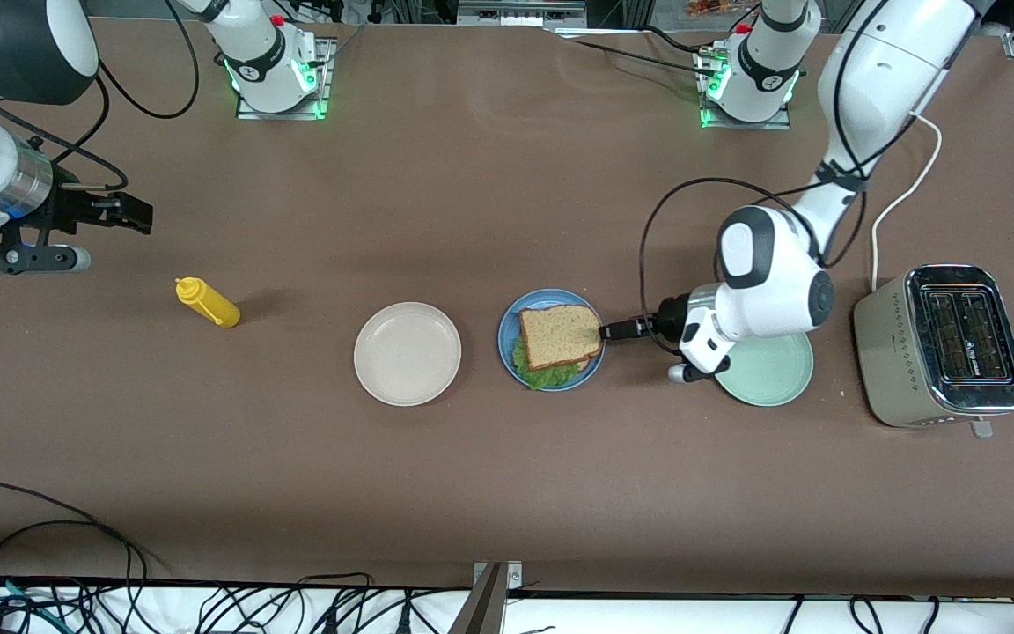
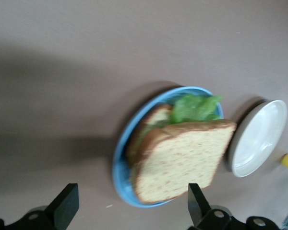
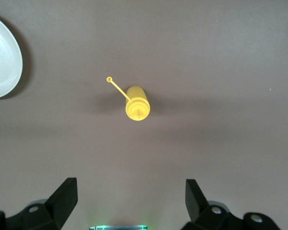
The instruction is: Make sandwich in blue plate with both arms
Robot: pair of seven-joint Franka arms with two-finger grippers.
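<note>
Front view, from the right arm's end of the desk to the left arm's end. The right pincer (image 1: 133,214) waits in the air at the right arm's end of the desk, its jaws wide and holding nothing; its wrist view looks down on the yellow squeeze bottle (image 1: 207,302), which stands upright on the desk. Next comes the empty cream-white plate (image 1: 407,353), and just beside it the blue plate (image 1: 514,328), which carries the sandwich (image 1: 560,336): a top slice of brown bread over a green lettuce leaf (image 1: 545,376), with the edge of a lower slice showing in the left wrist view. The left pincer (image 1: 606,332) sits level with the sandwich at the plate's rim, on the side toward the left arm's end; its jaws stand wide in its wrist view and grip nothing, and whether a tip touches the crust cannot be told. The pale green plate (image 1: 775,377) lies partly under the left arm, and a toaster (image 1: 943,345) stands nearest the left arm's end. Handling, as judged: the bread looks light, soft and easily dented, the leaf limp and apt to slide, so any hold is best taken gently across a crust edge, with the stack kept flat.
</note>
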